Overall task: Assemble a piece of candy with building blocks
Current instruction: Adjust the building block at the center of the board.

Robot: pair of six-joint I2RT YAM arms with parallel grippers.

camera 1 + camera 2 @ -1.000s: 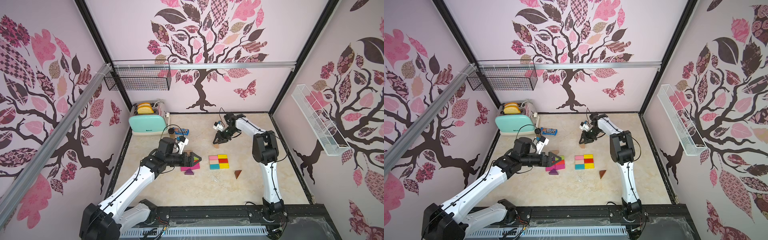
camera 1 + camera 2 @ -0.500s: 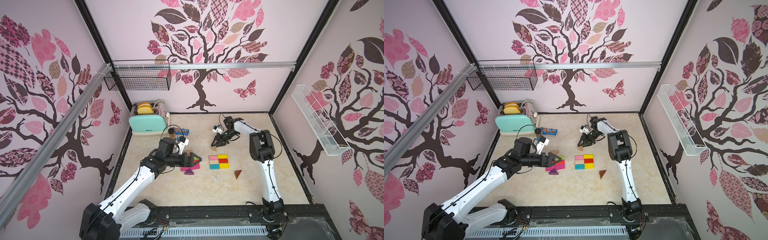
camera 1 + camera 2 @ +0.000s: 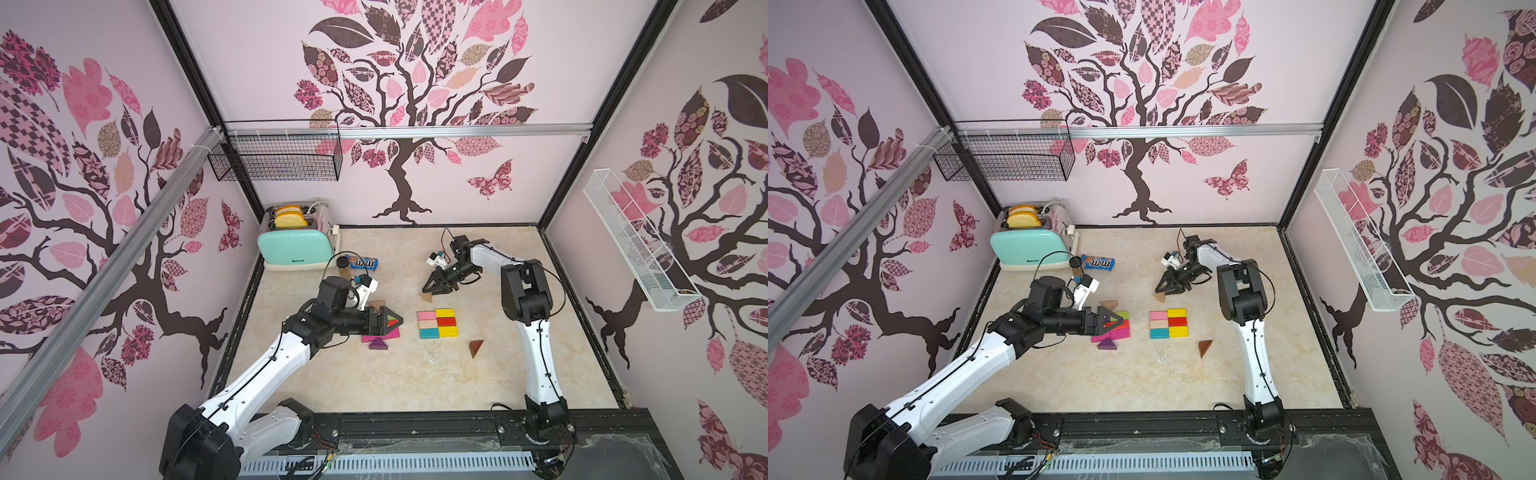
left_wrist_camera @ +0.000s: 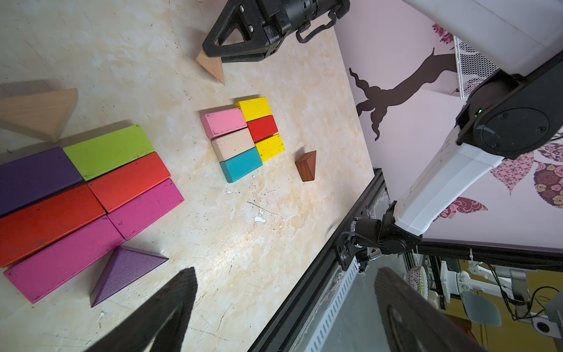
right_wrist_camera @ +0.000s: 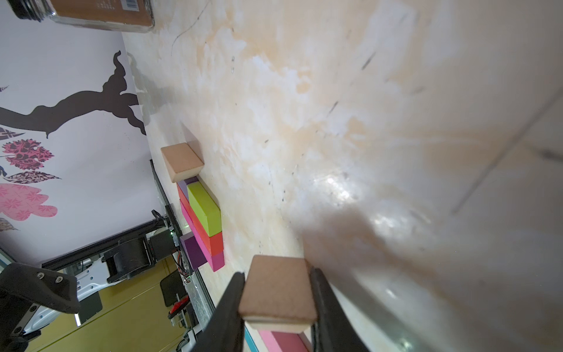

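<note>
The tan triangle (image 5: 277, 292) is clamped between the right fingers (image 3: 433, 286), just beyond the far edge of the six-block grid (image 3: 438, 323). The grid lies toward the base from it, its columns running far to near. The brown triangle (image 3: 476, 348) lies near the grid's near right corner. The left fingers (image 4: 164, 304) are spread wide and empty over the larger block group (image 4: 91, 189). The right arm is judged nearer for capping the grid. Two bread slices (image 3: 289, 217) are held in the toaster (image 3: 296, 249); nothing is seen in the wire basket (image 3: 274, 160).
</note>
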